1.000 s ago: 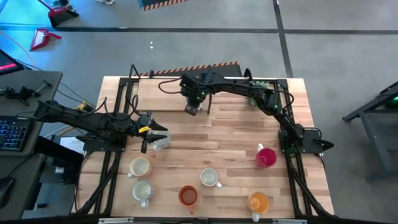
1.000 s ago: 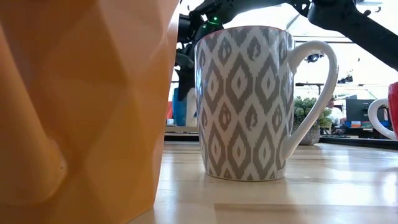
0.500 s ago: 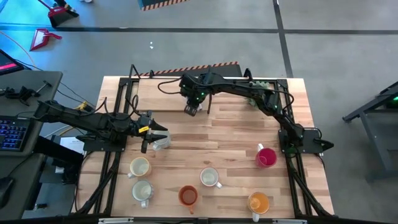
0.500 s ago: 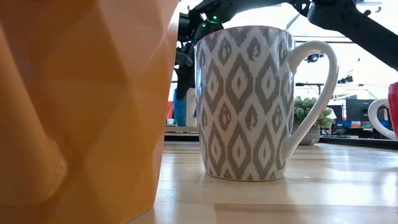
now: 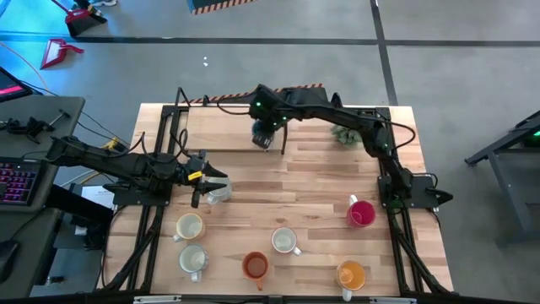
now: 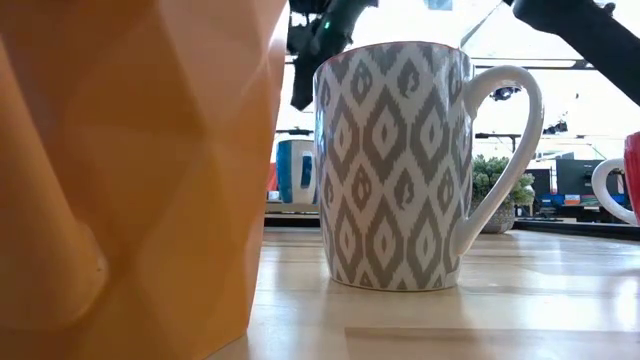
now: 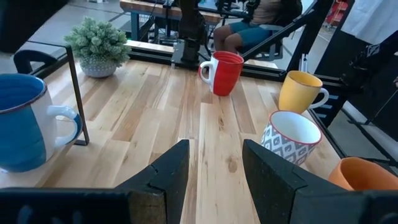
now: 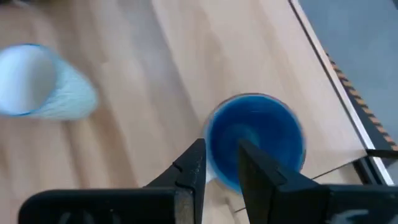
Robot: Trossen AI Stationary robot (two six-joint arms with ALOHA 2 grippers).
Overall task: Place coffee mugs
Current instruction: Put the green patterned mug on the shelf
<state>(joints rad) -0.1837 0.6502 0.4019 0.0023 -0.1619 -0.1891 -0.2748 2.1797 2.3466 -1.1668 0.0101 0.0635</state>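
The blue coffee mug [image 8: 267, 137] stands upright on its base near the table's far edge, also seen in the left wrist view [image 7: 22, 121] and the low view [image 6: 297, 172]. My right gripper [image 8: 222, 162] hangs above it [image 5: 263, 139], fingers a little apart with nothing between them. My left gripper [image 7: 214, 152] waits open at the table's left [image 5: 211, 187], beside a pale mug [image 5: 221, 193]. On the table's near half stand a cream mug [image 5: 190, 226], a white mug [image 5: 193, 258], a red-orange mug [image 5: 255, 266], a patterned mug [image 5: 285, 241], a yellow-orange mug [image 5: 351, 274] and a red mug [image 5: 361, 213].
A small green potted plant [image 5: 344, 133] stands at the far right, beside the right arm. A thin black stand [image 7: 76, 93] rises next to the blue mug. Bare wood lies across the table's middle [image 5: 295, 186]. In the low view the orange mug [image 6: 130, 180] and the patterned mug [image 6: 390, 165] fill the foreground.
My right gripper has risen from around the blue mug and drifted slightly toward the table's far edge. The blue mug stays standing on the table where it was.
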